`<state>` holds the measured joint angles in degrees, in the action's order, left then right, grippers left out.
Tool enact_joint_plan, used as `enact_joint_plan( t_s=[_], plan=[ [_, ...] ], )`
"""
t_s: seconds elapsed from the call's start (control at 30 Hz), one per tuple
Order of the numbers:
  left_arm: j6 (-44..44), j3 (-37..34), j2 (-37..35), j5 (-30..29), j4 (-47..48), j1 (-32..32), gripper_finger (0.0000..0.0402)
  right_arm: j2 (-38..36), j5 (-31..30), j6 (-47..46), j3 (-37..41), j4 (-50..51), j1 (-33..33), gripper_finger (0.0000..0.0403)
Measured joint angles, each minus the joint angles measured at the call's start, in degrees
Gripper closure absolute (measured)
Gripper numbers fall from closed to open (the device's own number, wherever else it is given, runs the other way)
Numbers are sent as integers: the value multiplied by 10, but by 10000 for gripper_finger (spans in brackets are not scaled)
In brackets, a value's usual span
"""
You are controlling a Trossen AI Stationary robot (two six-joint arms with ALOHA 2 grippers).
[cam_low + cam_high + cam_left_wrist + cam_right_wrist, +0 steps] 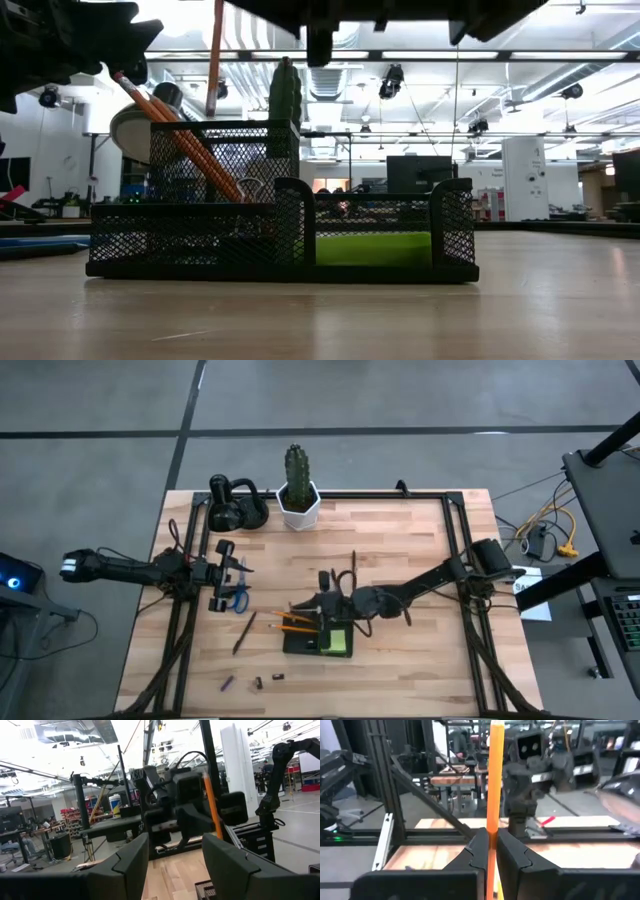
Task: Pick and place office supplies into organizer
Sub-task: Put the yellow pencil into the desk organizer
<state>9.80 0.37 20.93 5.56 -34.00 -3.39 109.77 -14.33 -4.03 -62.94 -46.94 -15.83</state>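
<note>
Orange pencils point(190, 150) are seen in a black mesh organizer point(280, 235); a lime-green pad point(372, 248) and blue-handled scissors point(238, 596) are shown.

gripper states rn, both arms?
Left gripper: jaws open, holding nothing, above the scissors at the table's left.
Right gripper: jaws shut on an orange pencil, held upright over the organizer.

Pencils point(293, 626) lean in organizer point(300, 646); scissors point(238, 594) lie left.

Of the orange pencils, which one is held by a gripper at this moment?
The upright orange pencil clamped in the right gripper above the organizer. The other pencils already lean inside its tall compartment.
</note>
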Motion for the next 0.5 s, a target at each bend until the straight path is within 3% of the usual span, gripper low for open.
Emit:
enact_joint_plan(
  t_s=[0.27, 0.5],
  plan=[
    [0, 0, 0, 0, 0, 0, 232, 11, 38, -54, 3, 25, 26, 392],
    [0, 0, 0, 0, 0, 0, 232, 11, 66, -82, -7, 117, 36, 392]
  ],
)
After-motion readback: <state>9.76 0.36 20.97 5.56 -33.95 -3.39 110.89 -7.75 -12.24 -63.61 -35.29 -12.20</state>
